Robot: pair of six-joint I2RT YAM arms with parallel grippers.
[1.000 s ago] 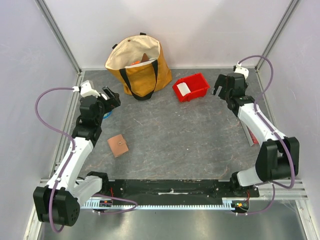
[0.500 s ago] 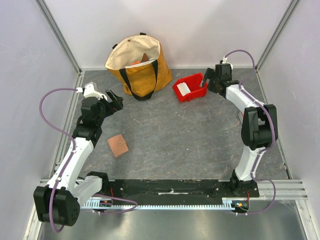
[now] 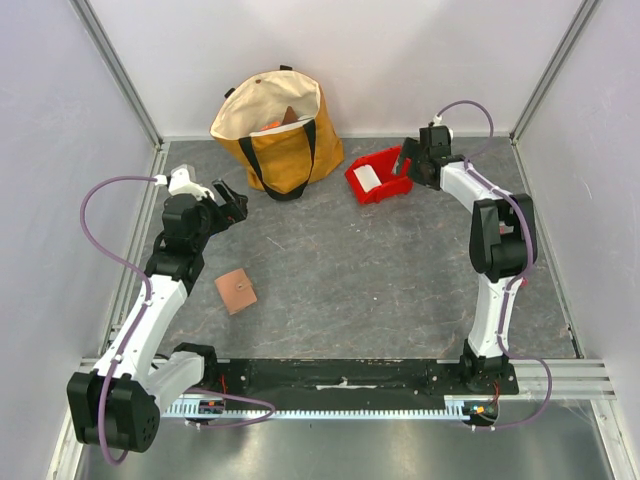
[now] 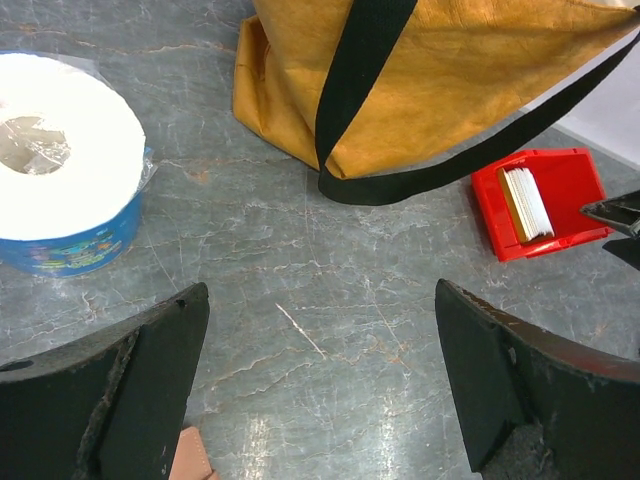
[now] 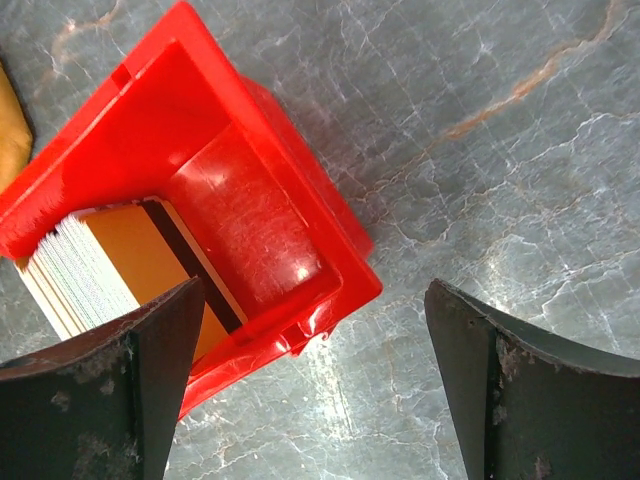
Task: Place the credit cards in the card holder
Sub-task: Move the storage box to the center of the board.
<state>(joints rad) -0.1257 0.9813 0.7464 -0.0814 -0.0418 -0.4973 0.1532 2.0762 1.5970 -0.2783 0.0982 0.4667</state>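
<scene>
A stack of credit cards (image 3: 368, 179) stands on edge in a red bin (image 3: 396, 153) at the back of the table. The right wrist view shows an orange card with a dark stripe facing out of that stack (image 5: 120, 262). My right gripper (image 3: 407, 165) is open just right of the bin, its left finger over the bin's (image 5: 250, 200) corner, and it holds nothing. The tan card holder (image 3: 236, 291) lies shut on the table's left side; only its corner (image 4: 190, 458) shows in the left wrist view. My left gripper (image 3: 232, 201) hangs open and empty beyond it, over bare table (image 4: 320, 292).
A yellow tote bag (image 3: 278, 130) with black straps stands at the back, left of the bin. A white paper roll (image 4: 60, 170) in blue wrap sits by my left gripper. Walls and metal rails close in the table on three sides.
My right arm has swung left from the back right corner and brought its open gripper to the red bin. The left gripper has shifted slightly to the right.
</scene>
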